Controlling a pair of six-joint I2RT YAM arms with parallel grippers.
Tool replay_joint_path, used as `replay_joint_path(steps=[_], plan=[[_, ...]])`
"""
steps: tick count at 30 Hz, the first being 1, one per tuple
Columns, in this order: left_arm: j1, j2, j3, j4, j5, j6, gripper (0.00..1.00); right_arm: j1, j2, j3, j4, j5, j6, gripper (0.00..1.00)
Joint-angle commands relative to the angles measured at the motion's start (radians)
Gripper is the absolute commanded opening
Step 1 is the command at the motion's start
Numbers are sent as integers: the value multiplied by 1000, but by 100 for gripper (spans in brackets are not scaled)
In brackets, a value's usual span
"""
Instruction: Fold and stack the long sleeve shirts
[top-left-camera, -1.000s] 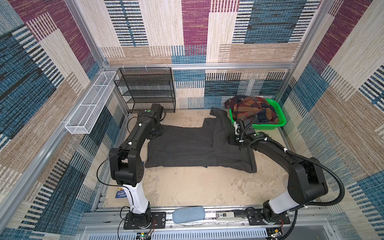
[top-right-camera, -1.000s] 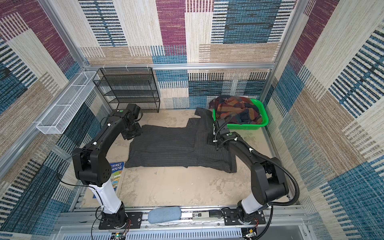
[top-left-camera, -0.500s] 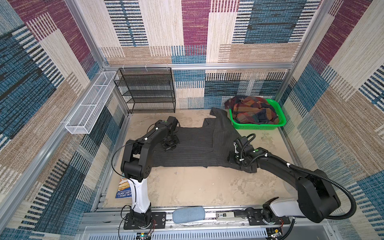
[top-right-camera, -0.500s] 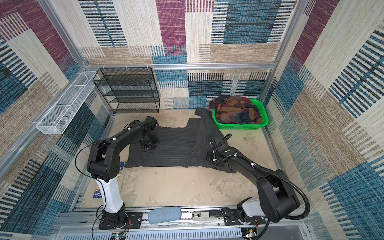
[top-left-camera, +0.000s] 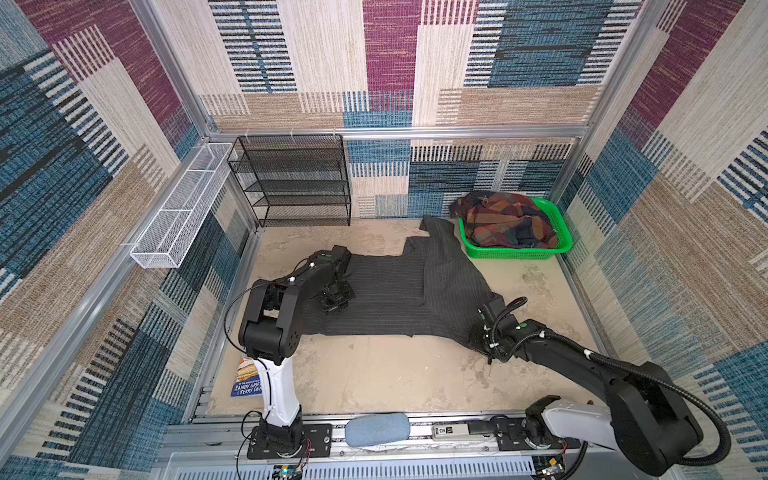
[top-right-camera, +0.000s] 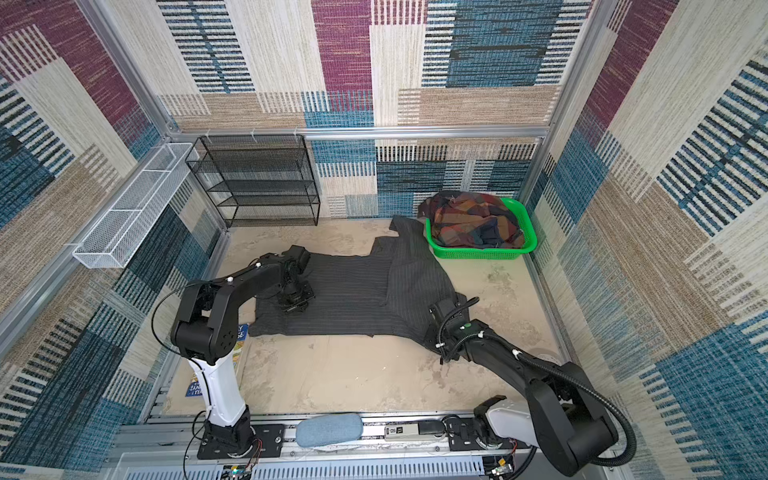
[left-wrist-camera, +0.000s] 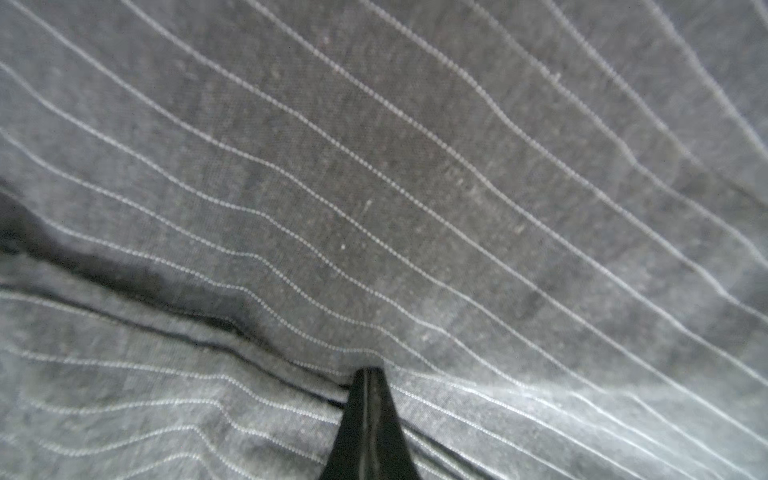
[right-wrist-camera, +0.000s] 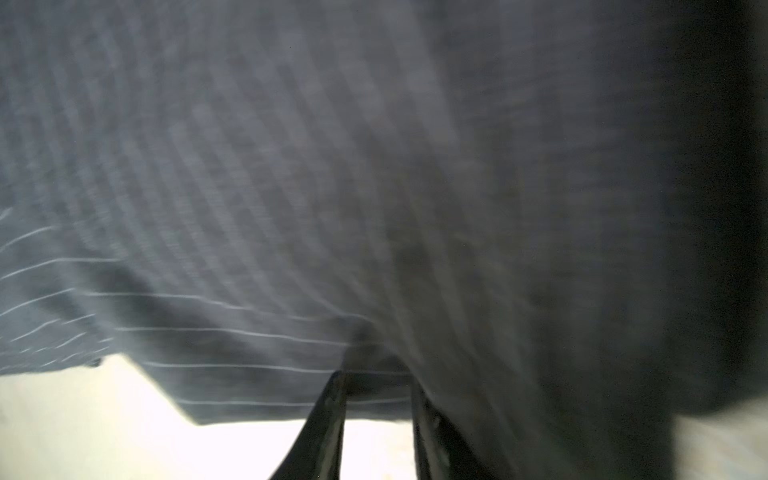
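Our left hand (left-wrist-camera: 370, 372) is pinched together on a ridge of the pinstriped grey shirt (top-left-camera: 395, 291), spread on the desk (top-left-camera: 395, 374), likely to start a fold. Our right hand (right-wrist-camera: 376, 378) stands apart around its hem; whether it grips, we cannot tell. The plaid shirt (top-left-camera: 507, 222) sits in the basket (top-left-camera: 515, 252).

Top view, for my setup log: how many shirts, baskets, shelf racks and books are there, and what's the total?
Shirts: 2 (pinstriped shirt, plaid shirt)
Baskets: 2 (green basket, white wire basket)
Shelf racks: 1 (black mesh rack)
Books: 1 (book)
Total: 6
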Motion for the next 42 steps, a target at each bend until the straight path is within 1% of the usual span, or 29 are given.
replay_joint_path(steps=[1,5,8,12,13,15,18,21,24,26,29,32,34,37,38,42], plan=[[15,-6,-30,-36,-44,-11,0,1,-34,84,-75,74,-12,31],[20,-71,-30,-73,-78,-4,0,1,42,263,-153,118,-93,32],[20,-117,-41,-85,-58,2,0,1,146,392,-109,116,-185,36],[16,-159,-4,-86,3,4,2,1,372,639,-21,155,-305,47],[11,-163,15,-86,18,8,3,-2,439,696,7,176,-337,49],[0,-157,57,-86,47,23,4,-18,573,852,45,181,-391,52],[-13,-153,92,-87,83,30,4,-57,778,1091,60,187,-431,52],[-20,-161,98,-86,96,38,4,-87,953,1297,56,187,-463,52],[-21,-171,92,-86,101,45,4,-114,1123,1501,-5,173,-484,51],[-21,-176,90,-87,103,50,4,-127,1204,1592,-18,143,-490,51],[-22,-169,89,-86,95,57,3,-134,1286,1669,-10,111,-496,51],[-21,-154,91,-86,101,59,3,-137,1348,1733,-24,106,-495,51],[-21,-143,91,-86,107,56,3,-141,1367,1740,-7,84,-495,50],[-22,-135,88,-86,108,55,3,-144,1384,1746,10,66,-501,46],[-22,-136,86,-86,106,54,3,-146,1386,1749,9,68,-502,43],[-23,-145,82,-86,96,53,2,-149,1364,1723,23,61,-514,25]])
